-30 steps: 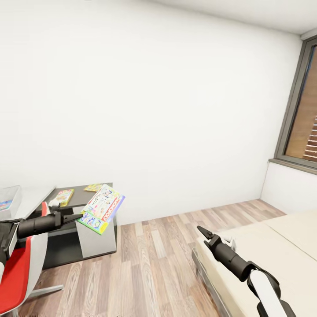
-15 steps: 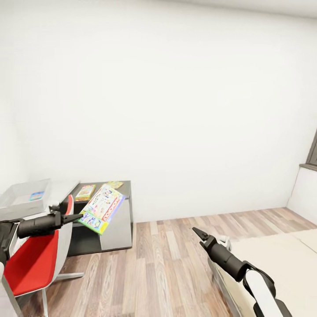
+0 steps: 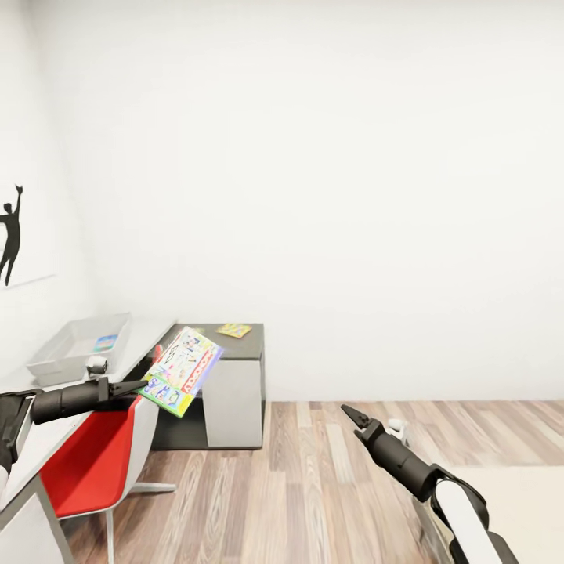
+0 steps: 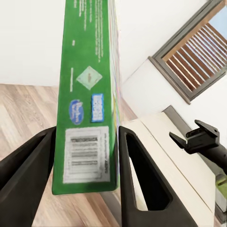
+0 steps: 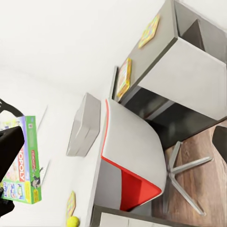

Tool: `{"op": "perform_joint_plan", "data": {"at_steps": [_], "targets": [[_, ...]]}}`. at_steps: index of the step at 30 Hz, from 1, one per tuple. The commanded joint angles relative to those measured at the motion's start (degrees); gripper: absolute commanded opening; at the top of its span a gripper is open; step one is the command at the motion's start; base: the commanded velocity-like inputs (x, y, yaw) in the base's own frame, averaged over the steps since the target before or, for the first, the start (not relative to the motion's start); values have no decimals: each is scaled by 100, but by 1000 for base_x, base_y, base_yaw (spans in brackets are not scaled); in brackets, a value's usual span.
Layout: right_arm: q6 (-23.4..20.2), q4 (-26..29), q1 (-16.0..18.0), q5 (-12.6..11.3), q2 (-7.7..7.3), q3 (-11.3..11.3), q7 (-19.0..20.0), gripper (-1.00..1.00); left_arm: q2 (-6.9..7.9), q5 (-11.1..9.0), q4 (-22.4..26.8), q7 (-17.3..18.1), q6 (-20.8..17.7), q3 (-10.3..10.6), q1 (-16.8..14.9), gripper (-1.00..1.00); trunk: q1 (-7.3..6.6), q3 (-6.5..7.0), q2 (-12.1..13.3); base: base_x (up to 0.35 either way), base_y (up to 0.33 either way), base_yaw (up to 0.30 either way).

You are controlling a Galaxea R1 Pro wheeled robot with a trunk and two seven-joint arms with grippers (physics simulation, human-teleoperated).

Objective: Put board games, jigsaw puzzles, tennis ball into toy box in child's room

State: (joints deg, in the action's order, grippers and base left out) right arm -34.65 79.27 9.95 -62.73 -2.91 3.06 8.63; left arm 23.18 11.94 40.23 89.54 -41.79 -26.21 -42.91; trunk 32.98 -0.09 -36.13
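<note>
At the frame's left edge the bin (image 3: 76, 345) sits on the desk (image 3: 149, 333). Lower left, the left gripper (image 3: 135, 385) pinches a game box (image 3: 182, 371) — mid-carry, I'd say. Next: reach over the red chair (image 3: 82, 466) — release inside. Lower right, the right gripper (image 3: 350, 413) looks empty; spread or not, I can't tell.

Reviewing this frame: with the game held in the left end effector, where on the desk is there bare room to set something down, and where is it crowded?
The grey toy box floor is mostly bare, apart from one small blue item at its far end. The dark wing is bare beside the puzzle. The near side is crowded: the red chair and the left end effector holding the board game.
</note>
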Motion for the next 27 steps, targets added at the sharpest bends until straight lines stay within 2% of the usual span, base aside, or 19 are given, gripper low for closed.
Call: {"op": "perform_joint_plan", "data": {"at_steps": [1, 5, 9, 27], "targets": [[-29, 1, 0, -3, 7, 11, 16, 100, -6, 54, 2, 46, -58, -25, -6, -100, 5, -4, -3, 326, -32, 283], [-25, 1, -1, -3, 5, 10, 13, 100, -4, 49, 1, 46, -58, -27, -6, -100, 5, -16, -3, 264, -66, 283], [-25, 1, 1, -3, 8, 10, 15, 100, 13, 39, 2, 46, -55, -42, -6, -100, 5, -29, -3, 61, -20, 283], [-7, -12, 0, -3, 12, 10, -1, 100, 3, 54, 2, 46, -136, -3, -6, -100, -390, 229, 719, 3, -1, 282]]}}
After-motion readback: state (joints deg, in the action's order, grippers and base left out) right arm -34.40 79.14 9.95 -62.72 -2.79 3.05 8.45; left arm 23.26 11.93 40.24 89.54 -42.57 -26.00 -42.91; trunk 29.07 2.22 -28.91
